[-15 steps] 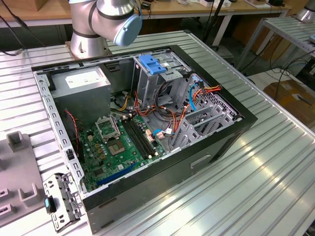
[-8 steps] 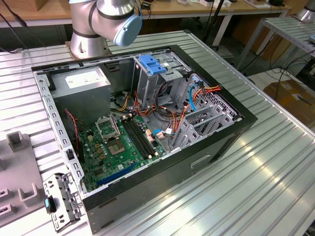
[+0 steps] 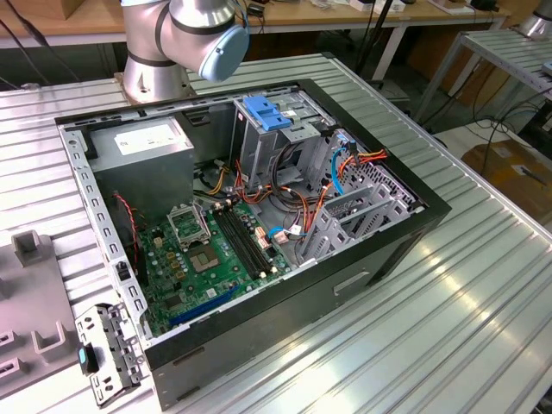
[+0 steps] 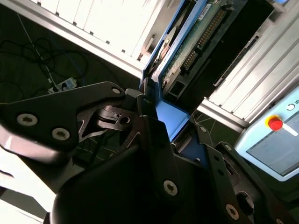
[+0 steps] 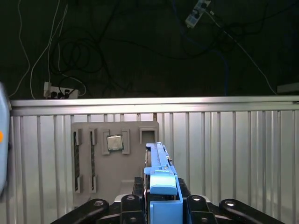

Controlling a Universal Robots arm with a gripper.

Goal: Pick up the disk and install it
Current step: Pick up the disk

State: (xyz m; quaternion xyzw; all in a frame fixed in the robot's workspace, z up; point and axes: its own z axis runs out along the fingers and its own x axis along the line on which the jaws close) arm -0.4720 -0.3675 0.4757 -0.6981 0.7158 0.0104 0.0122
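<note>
The disk (image 5: 160,164) is seen edge-on in the first wrist view, with its blue carrier rail held between the black fingers of my gripper (image 5: 161,201). In the second wrist view the disk (image 4: 196,39) shows its green circuit-board side and a blue rail, clamped in the gripper (image 4: 161,123). The gripper is shut on the disk and holds it in the air, above the ribbed metal table (image 5: 233,154). The open computer case (image 3: 392,250) lies on its side in the exterior view, with the arm's base (image 3: 159,52) behind it.
Inside the case stand a tall grey drive cage with a blue handle (image 3: 266,114), a grey power-supply box (image 3: 138,142), a green motherboard (image 3: 207,250) and loose cables. A grey parts fixture (image 5: 117,161) lies below the gripper. A pendant with a red button (image 4: 275,123) is nearby.
</note>
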